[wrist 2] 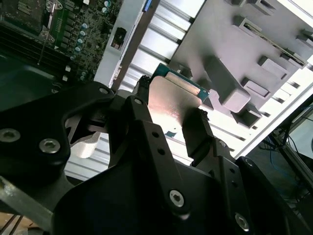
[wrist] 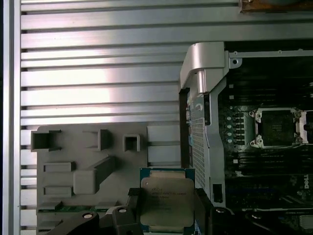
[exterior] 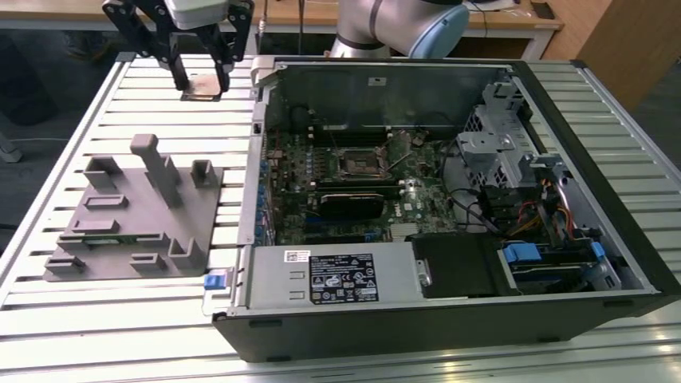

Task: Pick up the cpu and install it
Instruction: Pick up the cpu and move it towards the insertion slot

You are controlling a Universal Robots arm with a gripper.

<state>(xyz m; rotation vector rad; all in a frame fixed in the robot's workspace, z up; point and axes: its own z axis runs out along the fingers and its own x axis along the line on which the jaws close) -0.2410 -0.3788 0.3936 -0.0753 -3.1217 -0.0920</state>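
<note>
Item: cpu (wrist: 166, 200). Small flat square with a matte, pale silvery metal lid on a green board edge. It is pinched edge to edge between the two black fingers of the gripper (exterior: 202, 84), which are set wide apart on it. It hangs over the slats at the exterior view's left of the case, beyond the fixture.

Item: gripper, seen in both wrist views as black, angular bolted plates.

Item: fixture (exterior: 133, 215). Grey matte plastic slab with upright posts and blocky pockets, lying flat.

Item: computer case (exterior: 447, 319). Black open shell lying on its side. Inside are a green motherboard (exterior: 410, 195), a dark square socket (exterior: 360, 163) in a metal frame, a black block (exterior: 349, 203) and a silver power supply (exterior: 330, 275).

Surface: table (exterior: 159, 112) of ribbed, shiny aluminium slats.

Room: a wooden desk (exterior: 607, 32) behind the pale robot arm (exterior: 394, 24).
</note>
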